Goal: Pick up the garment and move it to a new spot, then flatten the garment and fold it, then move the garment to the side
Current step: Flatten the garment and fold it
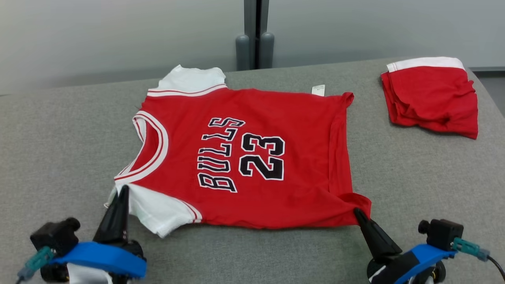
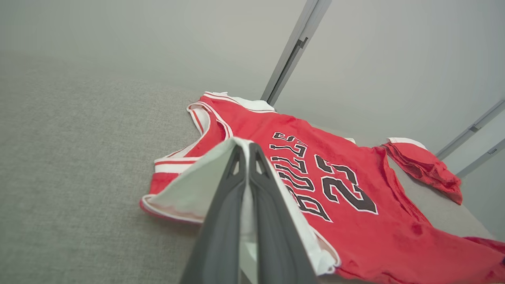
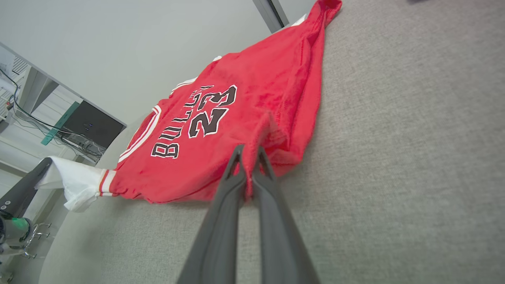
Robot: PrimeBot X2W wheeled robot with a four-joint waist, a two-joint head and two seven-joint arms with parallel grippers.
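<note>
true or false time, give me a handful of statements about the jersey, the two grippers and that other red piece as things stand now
1. The left gripper is shut on the white sleeve of the jersey. True.
2. The right gripper is open and clear of the jersey. False: it is shut on the jersey's red hem corner.
3. The jersey lies with its BULLS 23 print facing up. True.
4. The folded red garment sits on top of the jersey. False: it lies apart from it on the grey surface, off to the right.
5. The jersey is folded in half. False: it is spread open, both white sleeves showing.
</note>
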